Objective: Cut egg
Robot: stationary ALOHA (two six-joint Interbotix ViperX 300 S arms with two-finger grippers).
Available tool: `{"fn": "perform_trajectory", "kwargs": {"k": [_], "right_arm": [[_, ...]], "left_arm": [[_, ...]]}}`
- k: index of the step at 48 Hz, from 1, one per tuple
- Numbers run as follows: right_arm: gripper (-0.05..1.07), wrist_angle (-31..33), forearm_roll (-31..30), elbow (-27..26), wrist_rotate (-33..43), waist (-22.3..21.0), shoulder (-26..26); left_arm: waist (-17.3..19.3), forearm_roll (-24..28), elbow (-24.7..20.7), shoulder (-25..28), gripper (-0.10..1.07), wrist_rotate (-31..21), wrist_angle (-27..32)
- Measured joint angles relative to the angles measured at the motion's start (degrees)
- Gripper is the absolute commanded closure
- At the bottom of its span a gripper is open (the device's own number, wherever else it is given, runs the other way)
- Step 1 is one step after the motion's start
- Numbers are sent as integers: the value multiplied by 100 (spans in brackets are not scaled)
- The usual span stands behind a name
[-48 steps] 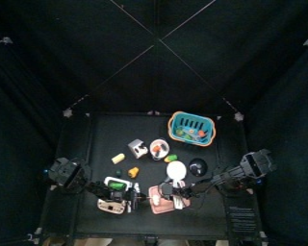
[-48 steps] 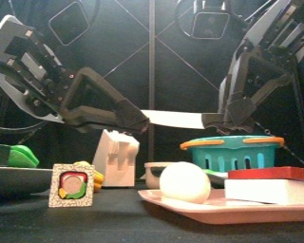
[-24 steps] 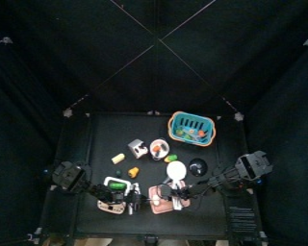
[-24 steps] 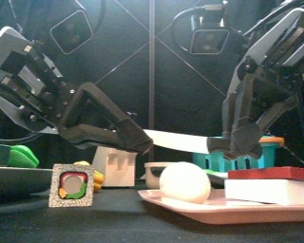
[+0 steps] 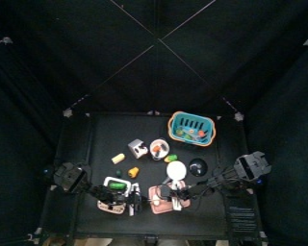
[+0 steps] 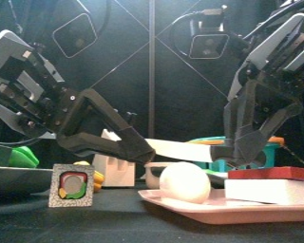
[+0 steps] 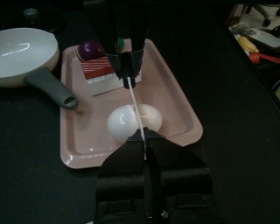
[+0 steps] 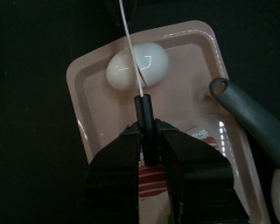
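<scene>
Egg (image 7: 134,122), white and whole, lies on the pink tray (image 7: 178,96) at the front of your bench (image 5: 105,135), nearer one end of the tray. At the tray's other end you have a white block with a red top (image 6: 275,183) and a dark purple piece (image 7: 94,49) beside it. Your left gripper (image 7: 146,159) has its jaws closed narrow on the tip end of a knife's blade; the blade runs out directly above the egg, edge-on in the left wrist view. Your right gripper (image 8: 146,144) has its jaws clamped on the dark handle, with the thin blade (image 8: 129,39) reaching out over the egg. In the front view a pale blade (image 6: 193,151) spans between the two arms, just above the egg's top; you cannot tell from here whether it touches the shell. A white saucepan with a grey handle (image 7: 25,59) sits just beside the tray. A teal basket (image 5: 191,125) stands further back, well apart from the egg.
</scene>
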Motion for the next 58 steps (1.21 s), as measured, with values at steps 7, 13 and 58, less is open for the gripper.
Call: {"fn": "perform_trajectory", "kwargs": {"k": [7, 13, 58], "right_arm": [[57, 44, -9, -9, -9, 0, 0], [57, 44, -26, 0, -9, 0, 9], [57, 158, -26, -97, -35, 0, 0]], "left_arm": [[0, -70, -9, 0, 67, 0, 0], [0, -114, -9, 0, 67, 0, 0], [-53, -141, 9, -132, 67, 18, 97]]}}
